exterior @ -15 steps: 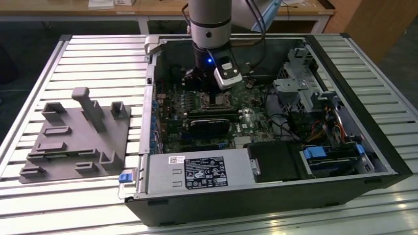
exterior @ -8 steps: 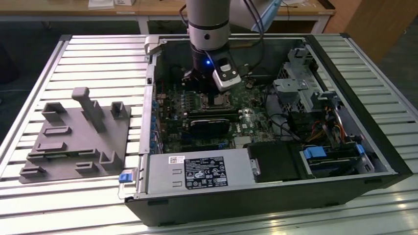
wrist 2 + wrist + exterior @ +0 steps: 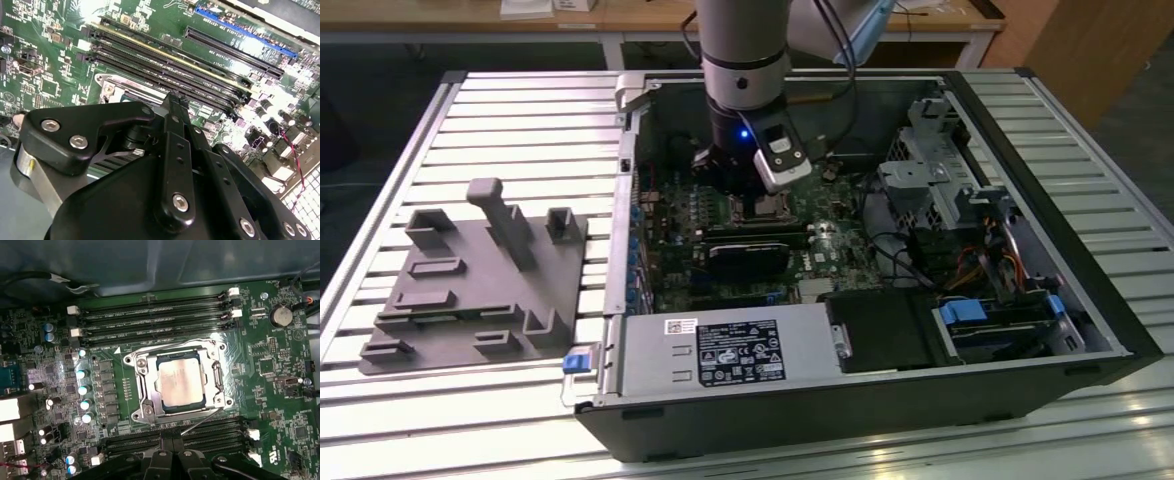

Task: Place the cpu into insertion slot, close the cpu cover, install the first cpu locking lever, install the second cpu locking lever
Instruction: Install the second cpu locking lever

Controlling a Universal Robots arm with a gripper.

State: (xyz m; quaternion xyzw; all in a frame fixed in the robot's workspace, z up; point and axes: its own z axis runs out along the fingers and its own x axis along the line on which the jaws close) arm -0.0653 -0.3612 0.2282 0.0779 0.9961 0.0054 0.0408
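In the first wrist view the cpu (image 3: 181,380), a pale silvery square, lies in the insertion slot (image 3: 218,401) on the green board. The cpu cover (image 3: 142,374), a silvery frame, lies flat around it. A thin wire locking lever (image 3: 202,421) slants up from the socket's edge toward my gripper (image 3: 172,442). A second lever (image 3: 170,345) runs flat along the far edge of the cover. My gripper's fingers are pressed together, with nothing seen between them. The exterior view has my gripper (image 3: 740,188) just above the socket (image 3: 755,208), inside the open computer case. In the second wrist view my gripper (image 3: 174,98) points at the cover's corner (image 3: 117,86).
Memory slots (image 3: 155,315) flank the socket on both sides. A black card (image 3: 750,256) lies just in front of the socket, with the labelled grey power supply box (image 3: 720,352) nearer still. Drive cages and cables (image 3: 961,200) fill the exterior view's right. A grey fixture (image 3: 467,280) sits outside the case.
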